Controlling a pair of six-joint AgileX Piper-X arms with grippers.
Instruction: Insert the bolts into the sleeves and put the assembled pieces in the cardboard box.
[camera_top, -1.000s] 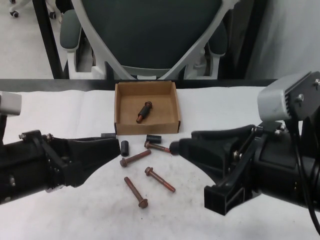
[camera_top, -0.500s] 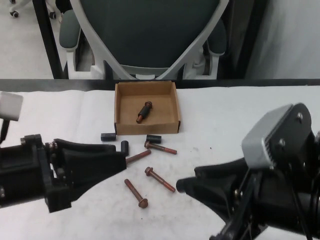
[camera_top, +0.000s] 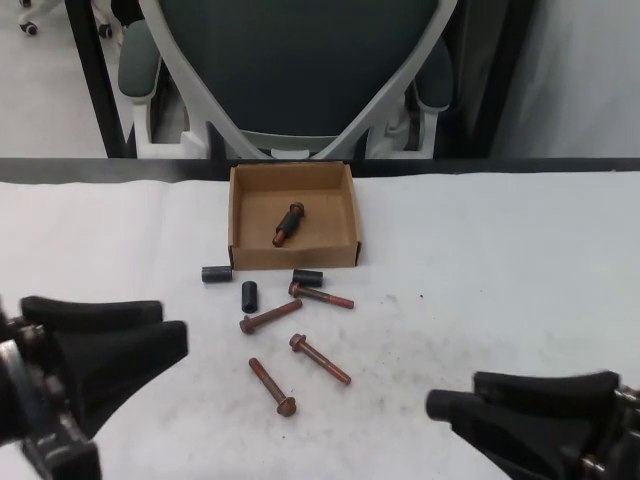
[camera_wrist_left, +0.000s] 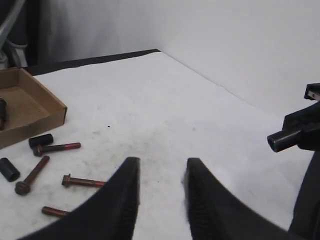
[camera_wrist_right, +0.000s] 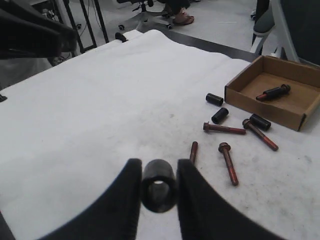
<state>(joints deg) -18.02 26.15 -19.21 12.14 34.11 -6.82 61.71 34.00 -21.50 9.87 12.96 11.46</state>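
The cardboard box (camera_top: 246, 215) stands at the bench's far middle with one assembled piece (camera_top: 288, 223) inside. In front of it lie three black sleeves (camera_top: 249, 295) and several copper bolts (camera_top: 270, 316). My right gripper (camera_wrist_right: 159, 167) is shut on another black sleeve (camera_wrist_right: 158, 192), low at the near right (camera_top: 440, 405). Near the front left edge my left gripper (camera_wrist_left: 162, 161) is open with nothing between its fingers, also seen from above (camera_top: 172, 322). Both grippers are well short of the loose parts. The left wrist view shows bolts (camera_wrist_left: 82, 181) and the box (camera_wrist_left: 30, 107).
A white cloth (camera_top: 480, 270) covers the bench, bare to the right of the parts. Behind the dark far edge stands an office chair (camera_top: 290, 70). In the right wrist view the left arm (camera_wrist_right: 30, 30) crosses the far corner.
Both arms have drawn back from the loose parts toward the near edge of the bench, the right one still carrying its sleeve. The bolts and sleeves on the cloth have not moved.
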